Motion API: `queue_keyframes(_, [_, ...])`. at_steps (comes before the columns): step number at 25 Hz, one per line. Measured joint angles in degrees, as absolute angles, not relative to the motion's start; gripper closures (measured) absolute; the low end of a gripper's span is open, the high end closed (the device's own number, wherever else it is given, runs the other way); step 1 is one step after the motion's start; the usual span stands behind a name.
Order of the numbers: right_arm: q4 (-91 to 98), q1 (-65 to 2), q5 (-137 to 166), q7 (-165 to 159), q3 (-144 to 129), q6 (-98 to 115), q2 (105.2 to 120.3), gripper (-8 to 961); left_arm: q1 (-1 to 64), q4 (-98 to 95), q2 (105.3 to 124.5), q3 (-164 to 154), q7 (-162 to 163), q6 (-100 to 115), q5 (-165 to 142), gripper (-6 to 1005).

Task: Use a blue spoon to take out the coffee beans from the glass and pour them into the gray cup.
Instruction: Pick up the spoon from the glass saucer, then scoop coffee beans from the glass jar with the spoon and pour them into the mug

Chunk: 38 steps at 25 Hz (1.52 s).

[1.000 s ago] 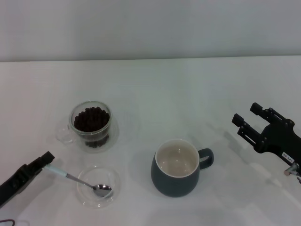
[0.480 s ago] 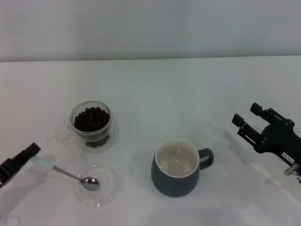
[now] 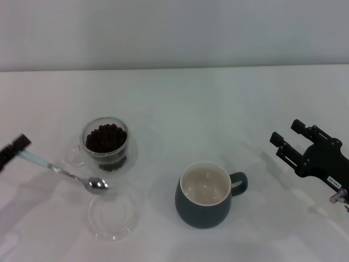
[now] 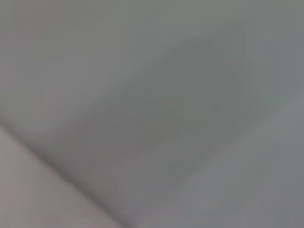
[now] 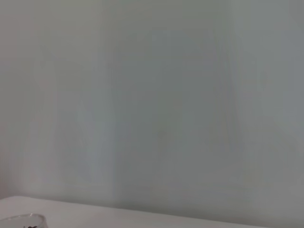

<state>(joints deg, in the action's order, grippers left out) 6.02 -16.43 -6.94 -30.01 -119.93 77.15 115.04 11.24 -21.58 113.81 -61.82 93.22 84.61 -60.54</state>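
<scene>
Beside the glass (image 3: 106,143), the left hand (image 3: 18,147) grips the blue spoon (image 3: 60,171), bowl empty; next, dip into the coffee beans (image 3: 106,138). Right hand (image 3: 288,142) idles open.

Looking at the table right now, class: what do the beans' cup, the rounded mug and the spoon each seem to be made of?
Small clear handled cup: glass, apparently; dark beans show through its wall.
Rounded blue-gray mug: probably glazed ceramic; opaque, cream inside.
Pale-blue-handled spoon: shiny metal bowl; handle possibly plastic or enamel.
</scene>
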Motion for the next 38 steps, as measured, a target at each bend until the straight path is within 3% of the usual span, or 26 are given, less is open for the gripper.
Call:
queue_keyframes(18, [7.7,-17.1,-6.8,-29.6,-120.1,76.3,115.05,289,13.1,-29.9,107.01,-54.4,96.9,86.0,-64.0,867])
queue_keyframes(26, [8.2,-17.8,-6.8,-28.9,-120.2,73.8,115.12,289,18.8,-29.5,106.59,-54.3,98.4,80.9,-71.0,867])
queue_keyframes(38, [8.3,-18.3,-6.8,-28.9,-120.2,72.6,115.22,289,26.5,-29.4,107.85,-54.5,98.0,73.6,-76.7,866])
